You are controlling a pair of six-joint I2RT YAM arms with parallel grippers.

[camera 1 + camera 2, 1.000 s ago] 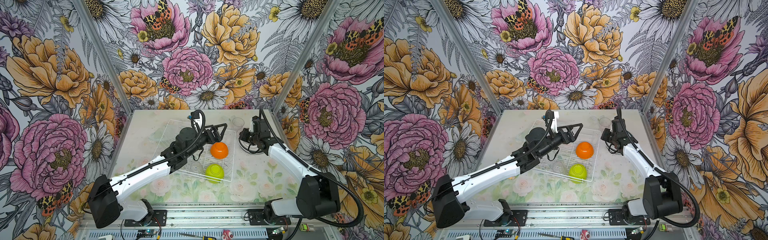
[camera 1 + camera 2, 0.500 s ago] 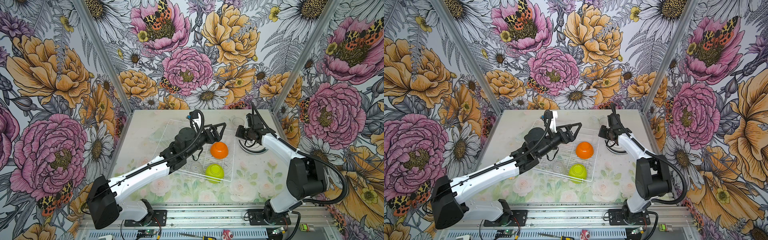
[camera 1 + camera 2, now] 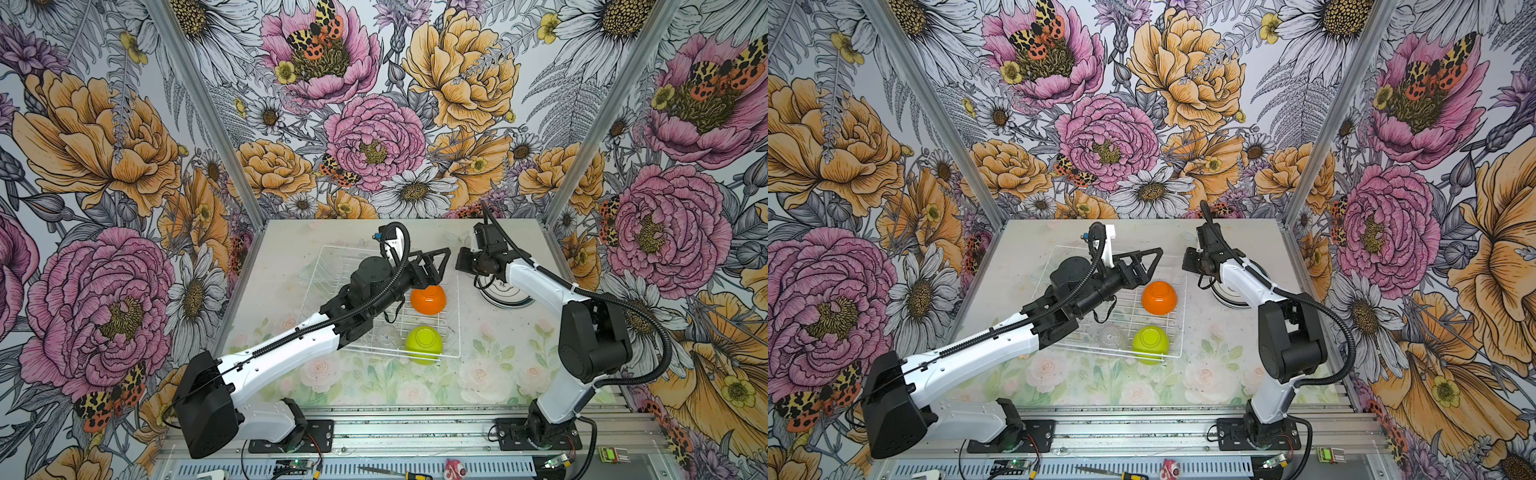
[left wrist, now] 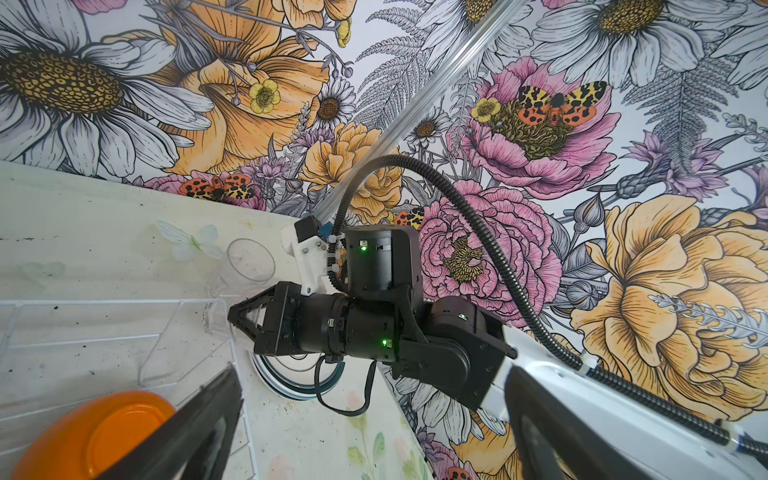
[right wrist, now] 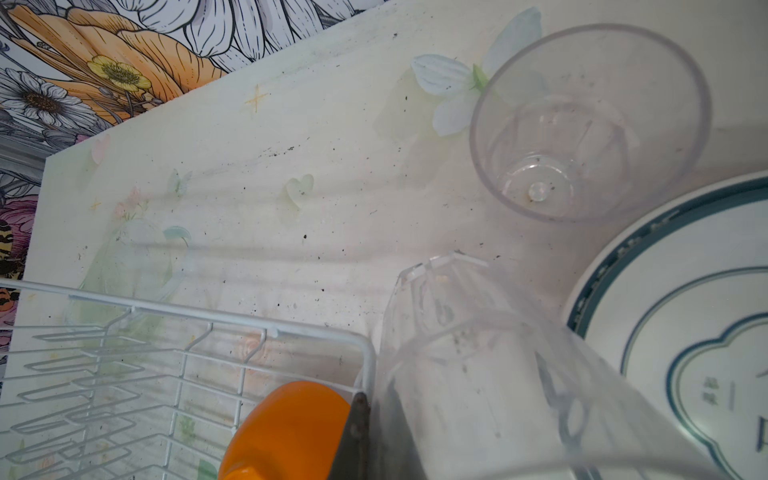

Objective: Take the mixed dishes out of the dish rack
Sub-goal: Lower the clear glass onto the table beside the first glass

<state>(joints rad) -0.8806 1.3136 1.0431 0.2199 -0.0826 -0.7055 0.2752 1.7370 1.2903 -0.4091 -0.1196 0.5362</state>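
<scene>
The white wire dish rack (image 3: 459,316) (image 3: 1183,324) holds an upturned orange bowl (image 3: 428,300) (image 3: 1159,297), a lime-green bowl (image 3: 423,344) (image 3: 1150,344) and a clear cup (image 3: 386,336). My left gripper (image 3: 438,270) (image 4: 374,449) stands open high above the rack, with nothing between its fingers. My right gripper (image 3: 464,262) (image 4: 232,320) is shut on a clear plastic cup (image 5: 478,374) (image 4: 216,320). That cup hangs just outside the rack's far right corner (image 5: 365,349). One dark finger (image 5: 353,436) shows beside the held cup.
A white plate with a dark teal rim (image 3: 505,296) (image 5: 685,311) lies on the table to the right of the rack. Another clear cup (image 5: 590,120) (image 4: 250,259) stands upright behind it. Flowered walls close in the back and both sides.
My right gripper has carried the clear cup leftward from over the plate to the rack's far right corner, and its elbow has swung inward. The left arm has barely moved.
</scene>
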